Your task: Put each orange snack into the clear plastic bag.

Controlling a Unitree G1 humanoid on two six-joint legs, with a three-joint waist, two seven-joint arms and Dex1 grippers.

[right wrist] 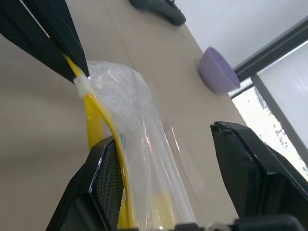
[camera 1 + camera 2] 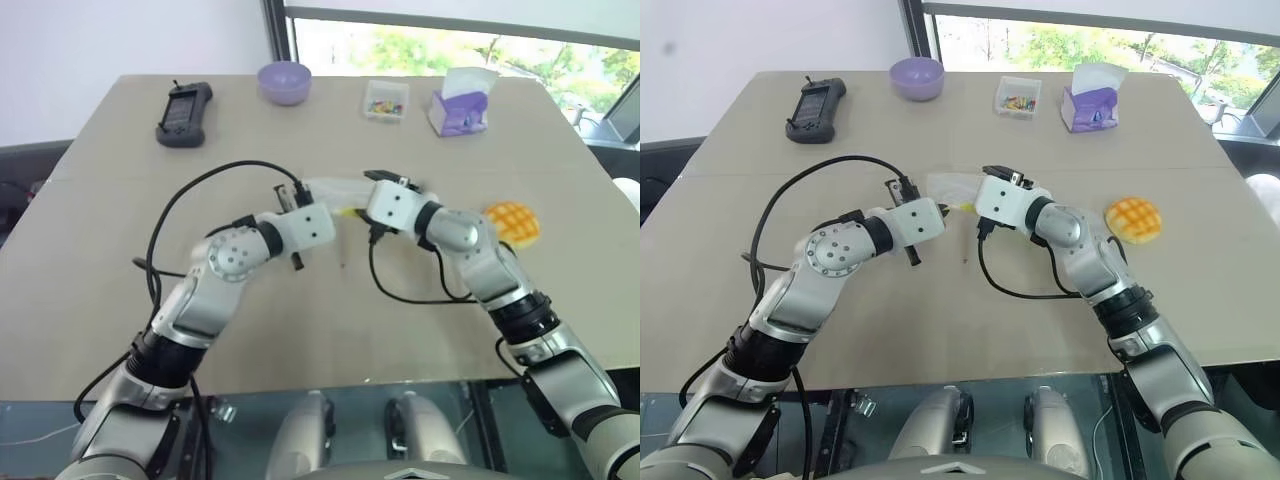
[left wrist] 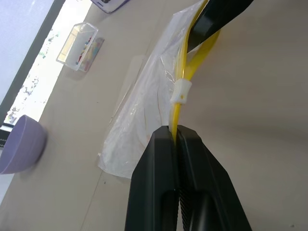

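A pale beige surface (image 2: 120,330) was seen before a bright window, with both arms brought together over its middle. Nearest, the left hand (image 3: 177,137) was pressed together on the yellow seal strip (image 3: 185,72) of the clear plastic bag (image 3: 139,110), which was held up at its mouth while the rest trailed onto the surface. The right hand (image 1: 168,163) was spread, one finger set against the yellow strip and the bag's film lying between the two; no grip by it was shown. To the robot's right, well apart from the bag, one orange snack (image 2: 512,222) lay on the surface, untouched. The bag was judged thin, light, limp and slippery, so the stiffer strip seemed the best place to take hold; the snack was judged soft and light, best taken gently across its domed sides. One bag and one snack were counted. Along the far edge stood one black handheld device (image 2: 184,113), one purple bowl (image 2: 285,82), one small clear box (image 2: 386,101) of coloured bits and one purple tissue box (image 2: 460,105).
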